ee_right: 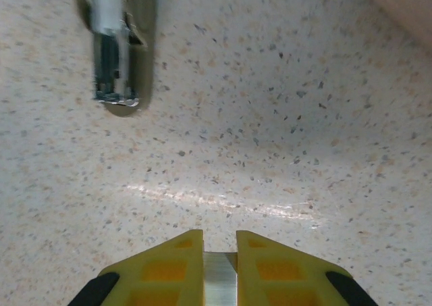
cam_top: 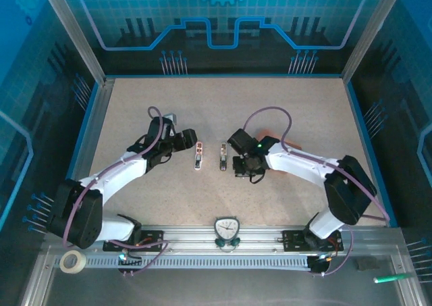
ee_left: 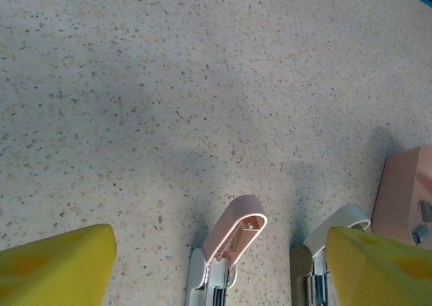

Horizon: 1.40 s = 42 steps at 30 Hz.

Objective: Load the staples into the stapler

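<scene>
Top external: R hand point(cam_top: 246, 172) clenched on grey metal staple strip point(ee_right: 220, 279); pale pink mini stapler point(cam_top: 198, 155) to its left, axis near-far; L hand point(cam_top: 187, 142) released.

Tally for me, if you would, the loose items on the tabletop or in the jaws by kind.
Staplers: 2 (pink one, pale one)
Pink tray: 1
Staple strips in the tray: 2
Silvery strip, likely staples, in the right jaws: 1
Total: 6
</scene>
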Motion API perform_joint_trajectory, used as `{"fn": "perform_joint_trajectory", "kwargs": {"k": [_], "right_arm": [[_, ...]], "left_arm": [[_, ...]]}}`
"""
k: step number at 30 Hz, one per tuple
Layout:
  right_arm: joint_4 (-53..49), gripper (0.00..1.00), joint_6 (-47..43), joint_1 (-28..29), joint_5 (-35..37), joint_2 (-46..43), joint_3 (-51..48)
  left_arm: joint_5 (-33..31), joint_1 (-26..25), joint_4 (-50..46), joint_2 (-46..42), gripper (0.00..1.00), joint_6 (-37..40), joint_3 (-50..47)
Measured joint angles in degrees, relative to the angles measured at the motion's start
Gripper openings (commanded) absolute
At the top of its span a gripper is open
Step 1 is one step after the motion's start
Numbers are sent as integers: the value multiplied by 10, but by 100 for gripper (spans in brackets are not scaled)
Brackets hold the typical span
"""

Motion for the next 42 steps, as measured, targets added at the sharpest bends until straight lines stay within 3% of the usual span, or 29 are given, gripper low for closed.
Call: {"fn": "perform_joint_trajectory", "kwargs": {"k": [12, 21, 42], "right_arm": [[0, 17, 40, 5, -14, 110, 18], [-54, 32, 40, 5, -14, 125, 65], [-93, 30, 18, -2, -45, 158, 96]], "left_arm": [[0, 19, 6, -12, 82, 1, -19], [2, 22, 6, -12, 82, 5, -19], [21, 23, 6, -12, 82, 6, -19]]}}
